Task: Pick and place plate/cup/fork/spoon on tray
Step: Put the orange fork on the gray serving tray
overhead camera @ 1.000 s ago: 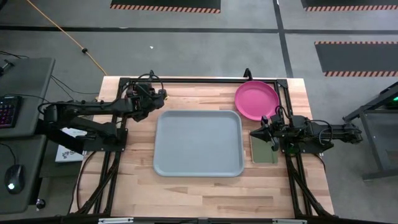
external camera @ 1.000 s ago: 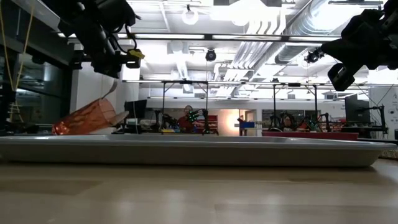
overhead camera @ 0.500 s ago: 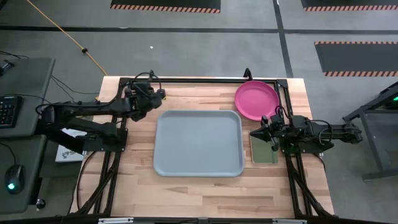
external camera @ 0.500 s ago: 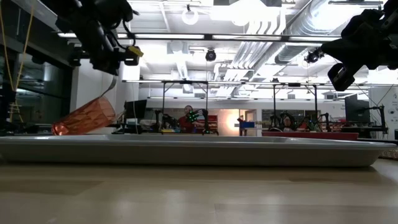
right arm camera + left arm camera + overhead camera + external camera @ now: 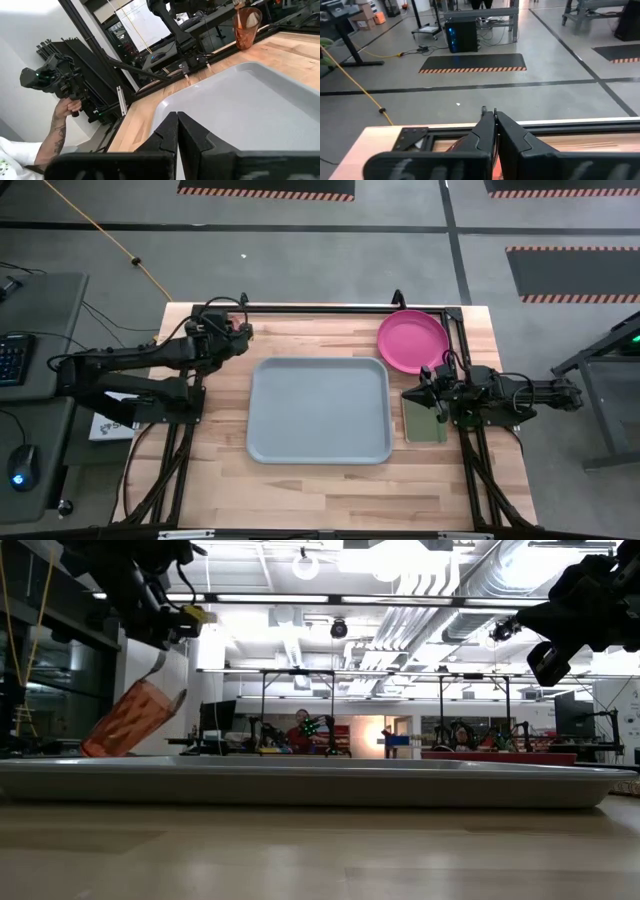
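One cup (image 5: 130, 720), translucent red-orange, hangs tilted beyond the tray's (image 5: 318, 410) far-left corner, its rim pinched by the closed left gripper (image 5: 240, 335) above the wooden table (image 5: 300, 480). Its lower end sits close to the table; contact cannot be judged. Nothing lies on the pale blue-grey tray. Right of the tray's far corner rests the pink plate (image 5: 412, 342). Just near of the plate, the right gripper (image 5: 412, 393) hovers with fingers closed on nothing, over a dark-green pad (image 5: 422, 425). A person's hand (image 5: 67, 106) holding a controller shows in the right wrist view.
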You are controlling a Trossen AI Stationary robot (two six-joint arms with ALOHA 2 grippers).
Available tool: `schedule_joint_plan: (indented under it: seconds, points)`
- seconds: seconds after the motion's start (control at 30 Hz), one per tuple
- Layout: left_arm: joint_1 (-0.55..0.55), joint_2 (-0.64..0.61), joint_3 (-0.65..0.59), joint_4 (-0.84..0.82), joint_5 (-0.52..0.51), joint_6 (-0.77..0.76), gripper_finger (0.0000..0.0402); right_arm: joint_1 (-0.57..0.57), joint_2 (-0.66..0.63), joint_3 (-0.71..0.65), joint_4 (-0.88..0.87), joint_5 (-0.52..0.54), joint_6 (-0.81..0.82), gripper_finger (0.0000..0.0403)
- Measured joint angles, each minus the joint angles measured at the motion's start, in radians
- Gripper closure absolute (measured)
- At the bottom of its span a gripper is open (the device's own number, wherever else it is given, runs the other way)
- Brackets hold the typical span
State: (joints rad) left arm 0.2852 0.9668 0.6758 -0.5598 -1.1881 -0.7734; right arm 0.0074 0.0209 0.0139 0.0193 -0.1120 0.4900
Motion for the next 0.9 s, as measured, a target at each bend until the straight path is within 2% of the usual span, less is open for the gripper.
schedule_joint_plan:
  seconds: [0.47, 0.9]
  points:
    - [0.0, -0.053, 0.0, -0.113, -0.005, 0.015, 0.0401, 0.0, 0.0, 0.0, 0.0, 0.0, 0.0, 0.0402]
    - [0.0, -0.052, 0.0, -0.124, -0.006, -0.001, 0.0401, 0.0, 0.0, 0.0, 0.0, 0.0, 0.0, 0.0402]
